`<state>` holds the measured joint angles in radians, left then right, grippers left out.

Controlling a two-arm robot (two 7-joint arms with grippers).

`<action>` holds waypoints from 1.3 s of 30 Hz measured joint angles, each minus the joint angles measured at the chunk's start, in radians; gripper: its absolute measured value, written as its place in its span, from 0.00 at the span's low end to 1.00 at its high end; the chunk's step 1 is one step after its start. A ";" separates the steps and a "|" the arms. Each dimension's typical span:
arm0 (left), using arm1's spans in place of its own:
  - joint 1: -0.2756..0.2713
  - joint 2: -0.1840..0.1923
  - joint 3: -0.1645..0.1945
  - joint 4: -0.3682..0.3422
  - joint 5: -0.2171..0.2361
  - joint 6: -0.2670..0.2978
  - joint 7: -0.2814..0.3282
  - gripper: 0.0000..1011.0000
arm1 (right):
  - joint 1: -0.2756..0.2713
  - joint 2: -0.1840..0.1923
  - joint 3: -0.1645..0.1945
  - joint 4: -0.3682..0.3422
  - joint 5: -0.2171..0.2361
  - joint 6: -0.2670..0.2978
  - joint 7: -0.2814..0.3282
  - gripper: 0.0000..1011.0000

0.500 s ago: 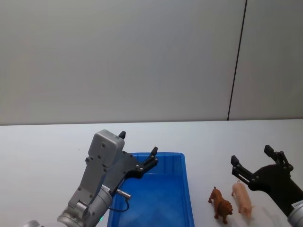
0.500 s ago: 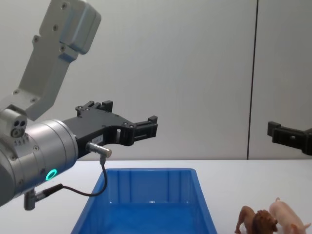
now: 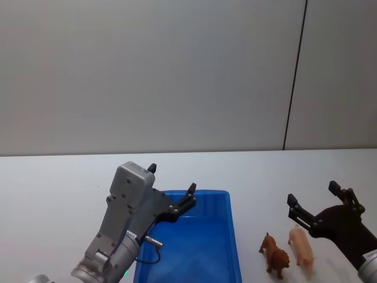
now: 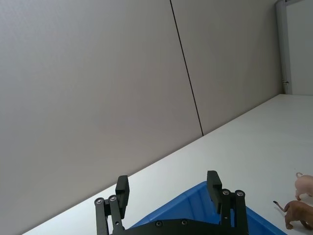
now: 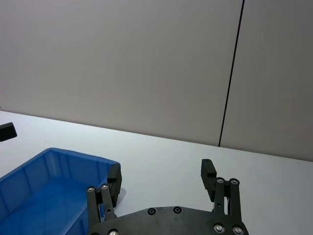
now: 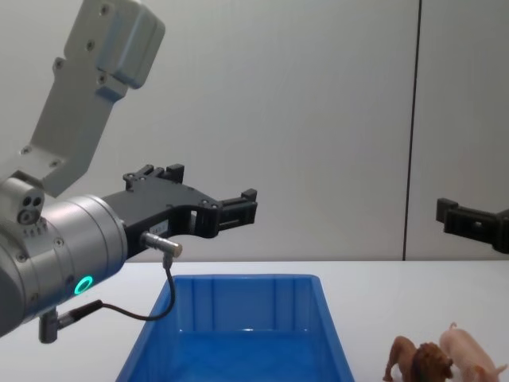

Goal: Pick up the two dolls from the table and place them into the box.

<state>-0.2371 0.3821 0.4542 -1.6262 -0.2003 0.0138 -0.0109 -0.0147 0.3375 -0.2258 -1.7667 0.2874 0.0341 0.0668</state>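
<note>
Bright diffuse light; faint soft shadows; sheen inside box [image 6: 238,302].

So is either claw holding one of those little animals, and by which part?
Nothing is held. The left gripper hangs open over the box; the right gripper is open in the air near the lion and pig, both standing on the table.

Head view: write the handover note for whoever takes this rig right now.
Left pincer: open, empty, hovering over the box's far left corner.
Right pincer: open, empty, raised just beyond the pig.
Lion and pig stand side by side on the table, right of the box, lion nearer it.
Done: nothing; no doll seen in the box.
Left: pick up both dolls and place them in the box.
</note>
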 joint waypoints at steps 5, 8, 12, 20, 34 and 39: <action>0.000 0.000 0.000 0.000 0.000 0.000 0.000 0.99 | 0.000 0.000 0.000 0.000 0.000 0.000 0.000 0.99; 0.000 0.000 0.000 0.000 0.000 0.000 0.000 0.99 | 0.000 0.001 0.001 0.000 0.000 0.000 0.001 0.99; 0.000 0.000 0.000 0.000 0.000 0.000 0.000 0.99 | 0.000 0.008 0.006 0.005 0.000 0.000 0.011 0.99; 0.000 0.000 0.000 0.000 0.000 0.000 0.000 0.99 | -0.008 0.039 0.026 0.018 0.007 0.014 0.043 0.99; 0.000 0.000 0.000 0.000 0.000 0.000 0.000 0.99 | -0.045 0.088 0.049 0.036 0.024 0.080 0.097 0.99; 0.000 0.000 0.000 0.000 0.000 0.000 0.000 0.99 | -0.048 0.090 0.049 0.055 0.030 0.109 0.110 0.99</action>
<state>-0.2371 0.3821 0.4542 -1.6262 -0.2003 0.0138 -0.0109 -0.0626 0.4274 -0.1772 -1.7120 0.3172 0.1432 0.1772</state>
